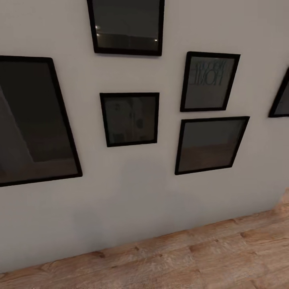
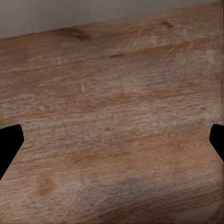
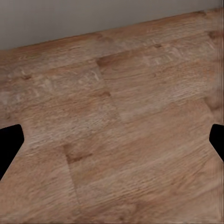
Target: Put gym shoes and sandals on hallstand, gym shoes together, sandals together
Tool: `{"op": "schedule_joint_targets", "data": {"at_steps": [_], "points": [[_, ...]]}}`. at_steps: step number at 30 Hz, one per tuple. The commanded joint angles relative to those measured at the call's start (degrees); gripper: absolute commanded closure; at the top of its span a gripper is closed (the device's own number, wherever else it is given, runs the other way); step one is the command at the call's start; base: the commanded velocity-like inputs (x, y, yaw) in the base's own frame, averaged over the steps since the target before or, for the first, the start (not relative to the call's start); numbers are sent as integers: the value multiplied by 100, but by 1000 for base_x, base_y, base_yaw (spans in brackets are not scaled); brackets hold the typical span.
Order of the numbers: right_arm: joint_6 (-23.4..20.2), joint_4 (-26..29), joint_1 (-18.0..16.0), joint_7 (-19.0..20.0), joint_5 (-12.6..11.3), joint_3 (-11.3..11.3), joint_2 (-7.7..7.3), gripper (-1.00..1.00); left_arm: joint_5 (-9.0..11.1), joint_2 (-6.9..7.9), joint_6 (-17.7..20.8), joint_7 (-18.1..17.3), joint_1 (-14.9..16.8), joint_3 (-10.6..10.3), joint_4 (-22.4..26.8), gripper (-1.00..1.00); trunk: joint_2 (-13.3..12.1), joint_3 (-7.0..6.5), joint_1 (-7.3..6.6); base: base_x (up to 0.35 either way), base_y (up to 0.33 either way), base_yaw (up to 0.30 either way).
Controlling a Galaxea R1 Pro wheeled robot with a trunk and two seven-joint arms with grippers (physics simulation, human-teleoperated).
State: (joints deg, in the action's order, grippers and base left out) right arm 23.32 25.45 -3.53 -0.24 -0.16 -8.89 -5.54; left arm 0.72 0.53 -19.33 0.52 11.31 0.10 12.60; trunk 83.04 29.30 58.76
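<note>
Left claw (image 2: 112,144): spread wide, holding nothing; its two dark fingertips (image 2: 9,144) sit at the far edges of the left wrist view, at 9 and 3 o'clock, with bare planks between them.
Right claw (image 3: 112,144): also spread wide and holding nothing; a dark fingertip (image 3: 9,144) at 9 o'clock and another at 3 o'clock of the right wrist view, with only wood in the gap.
Under the claws: the corridor floor (image 3: 121,154), light brown wood-grain planks; both claws hang above it, apart from it as far as the renders tell.
Past the claws: a strip of pale grey wall (image 3: 84,18) meets the planks toward 12 o'clock in each wrist view.
Head view: the same wall (image 1: 132,200) takes up most of the picture, with the floor (image 1: 208,257) running along from 6 to 4 o'clock.
On the wall: several black-framed pictures; a large one (image 1: 32,120) at 9 o'clock, a small one (image 1: 129,119) near the centre, one (image 1: 126,26) at 12 o'clock, two stacked ones (image 1: 208,80) (image 1: 210,144) toward 2 and 3 o'clock, and the edge of one more (image 1: 281,96) at 3 o'clock.
Task's things: I see none of the shoes, sandals or rack here, so where they lie cannot be told.
Progress: nothing in these pictures shows a shoe placed; both claws carry nothing, so I judge the robot to be in transit or searching.
Left to do: as far as can be judged, finding the footwear and the rack, then the lifting and pairing.
</note>
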Motion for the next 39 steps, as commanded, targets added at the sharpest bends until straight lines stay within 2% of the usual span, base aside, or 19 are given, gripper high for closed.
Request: {"op": "schedule_joint_targets", "data": {"at_steps": [1, 16, 39], "points": [[17, -8, -5, -2, 0, -7, 4, -100, 7, 2, -18, 7, 3, -2, -4, -100, 4, 13, -3, -313, 0, -203], [15, -22, -6, -3, 1, -14, 9, -100, 7, 24, -20, 9, -1, -2, -4, -100, 4, 105, -3, -312, 0, -218], [15, -22, -5, -3, -1, -17, 9, -100, 19, 17, -20, 9, 3, -2, 34, -100, 4, 224, -3, -22, 0, -258]]}}
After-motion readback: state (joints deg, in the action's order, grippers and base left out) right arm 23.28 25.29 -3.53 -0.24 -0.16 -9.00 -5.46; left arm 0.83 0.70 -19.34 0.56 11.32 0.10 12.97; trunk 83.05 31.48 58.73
